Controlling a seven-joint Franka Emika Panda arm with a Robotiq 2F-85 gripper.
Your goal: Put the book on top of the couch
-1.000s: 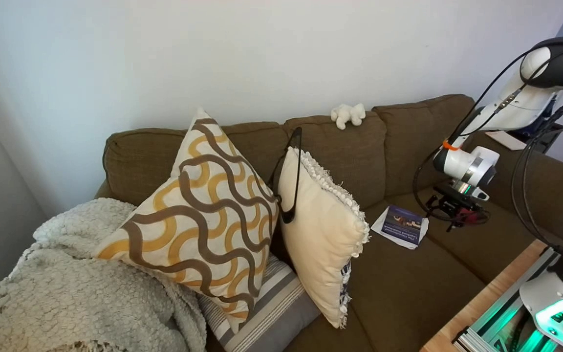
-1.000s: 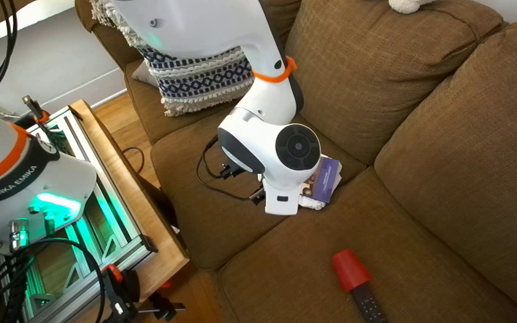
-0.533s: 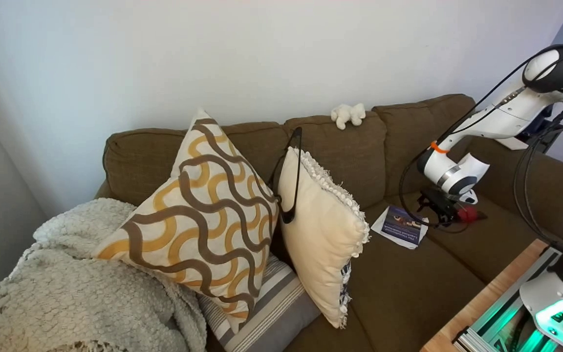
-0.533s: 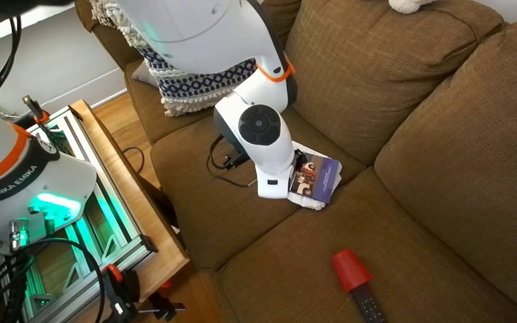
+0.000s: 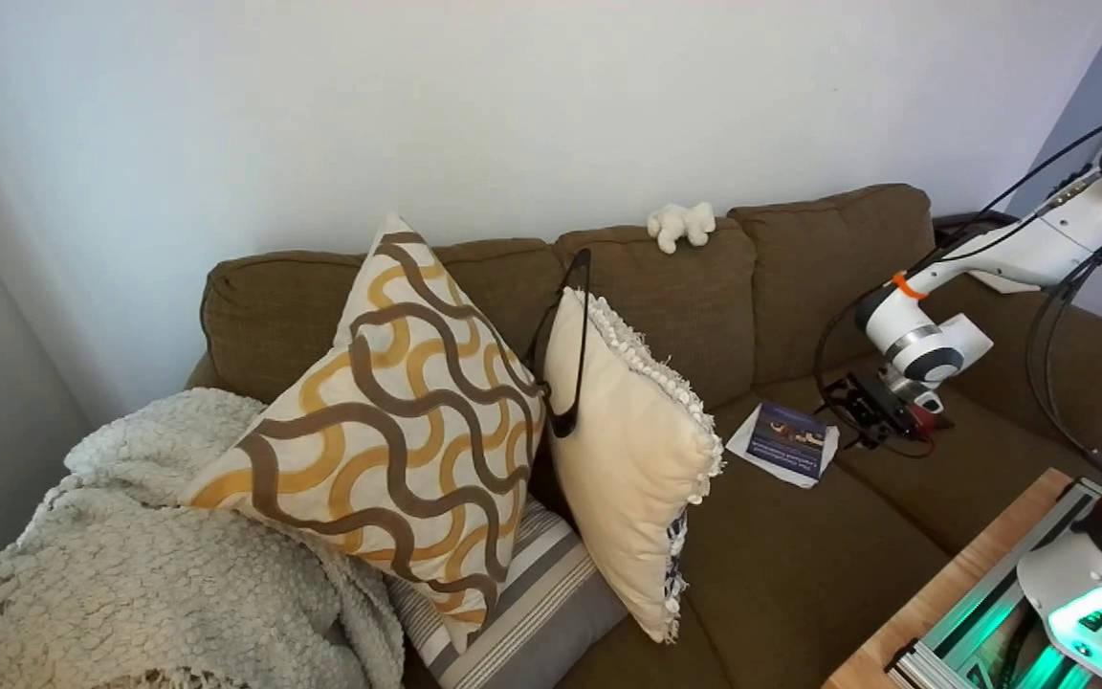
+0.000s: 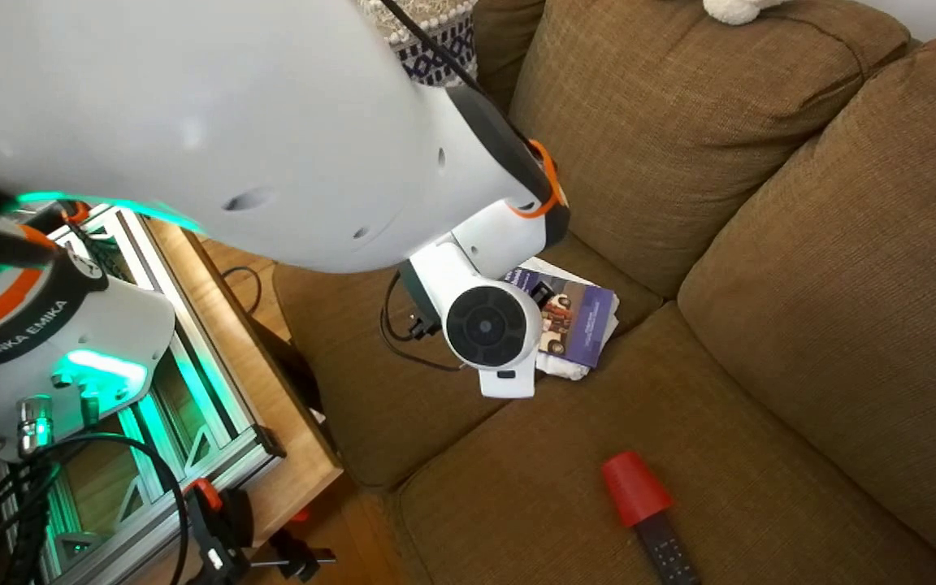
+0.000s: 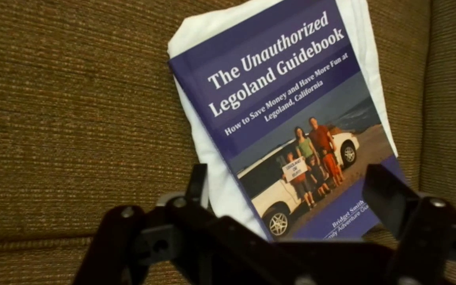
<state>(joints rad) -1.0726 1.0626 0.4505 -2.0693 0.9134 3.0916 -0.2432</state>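
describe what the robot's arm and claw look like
The arm is white with rounded segments, dark grey joint covers, orange bands, black cables and white FRANKA EMIKA lettering around its base. The claw is black, with two blocky fingers and silvery screws.

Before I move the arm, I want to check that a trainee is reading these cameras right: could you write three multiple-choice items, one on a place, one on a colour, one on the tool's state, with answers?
1. Where does the book lie?
A. On the wooden table
B. On a white sheet on the couch
C. On the floor

2. What colour is the plush toy on the couch's top edge?
A. White
B. Red
C. Green

3. How does the tool stand?
A. Shut on the book
B. Shut on nothing
C. Open

1: B, as the wrist view shows the sheet sticking out from under the book, and both exterior views show them on the couch.
2: A, as its pale coat shows in an exterior view.
3: C, as the wrist view shows its fingers wide apart, the cover visible between them.
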